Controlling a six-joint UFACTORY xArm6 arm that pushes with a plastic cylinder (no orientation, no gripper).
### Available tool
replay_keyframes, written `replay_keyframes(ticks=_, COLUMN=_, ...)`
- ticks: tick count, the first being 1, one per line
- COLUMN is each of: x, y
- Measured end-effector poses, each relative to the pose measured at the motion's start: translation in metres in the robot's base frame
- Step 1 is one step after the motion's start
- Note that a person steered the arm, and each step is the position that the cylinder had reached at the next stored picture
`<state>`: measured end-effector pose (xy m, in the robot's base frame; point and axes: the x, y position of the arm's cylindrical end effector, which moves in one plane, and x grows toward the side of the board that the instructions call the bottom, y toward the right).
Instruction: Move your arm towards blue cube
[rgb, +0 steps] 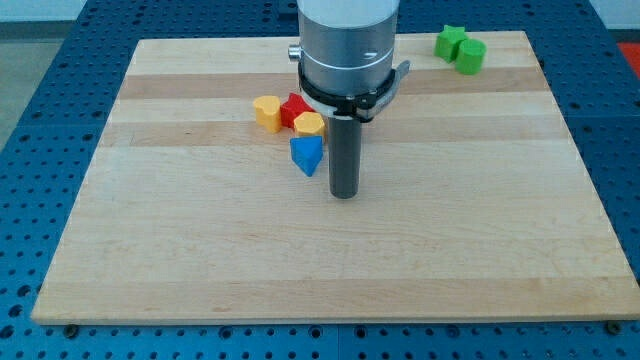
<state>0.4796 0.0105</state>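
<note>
A blue block, wedge-like with a pointed lower end, lies near the board's middle. No block with a clear cube shape in blue shows. My tip rests on the board just right of and slightly below the blue block, with a small gap between them. The rod rises into the grey arm head at the view's top.
A yellow block, a red block and a second yellow block cluster just above the blue one. Two green blocks sit at the top right corner. The wooden board lies on a blue perforated table.
</note>
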Motion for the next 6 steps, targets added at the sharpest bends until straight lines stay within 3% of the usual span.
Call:
replay_keyframes(ticks=5, x=-0.011, y=0.0)
replay_keyframes(ticks=6, x=-0.045, y=-0.005)
